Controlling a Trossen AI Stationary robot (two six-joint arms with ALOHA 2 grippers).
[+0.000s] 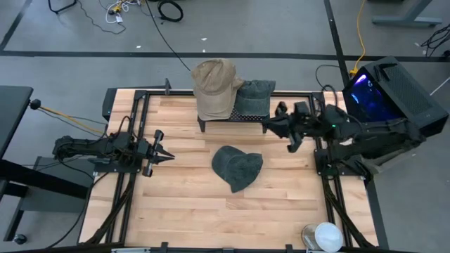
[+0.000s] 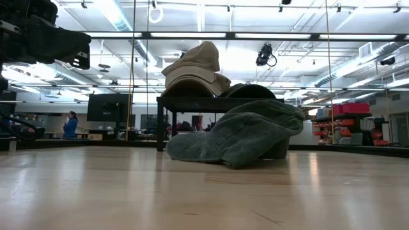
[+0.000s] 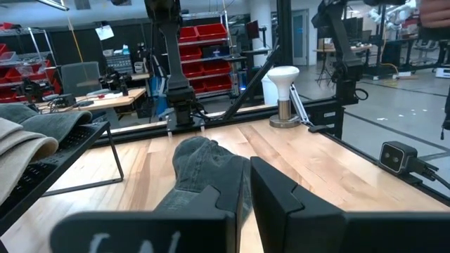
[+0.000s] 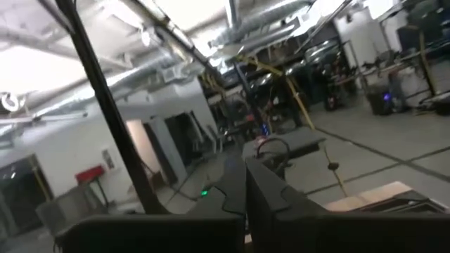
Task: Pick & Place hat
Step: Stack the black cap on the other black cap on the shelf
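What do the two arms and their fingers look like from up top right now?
Both arms are dark, nearly black, jointed segments with cables running along them. The left gripper ends in two slim, pointed black fingers; in its wrist view they look blocky and angular. The right gripper is the same matte black, with no markings that I can make out.

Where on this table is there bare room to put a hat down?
Bare wood runs between the grey hat and the near table edge, and between the left gripper and that hat. The rack at the far edge is crowded with several caps.
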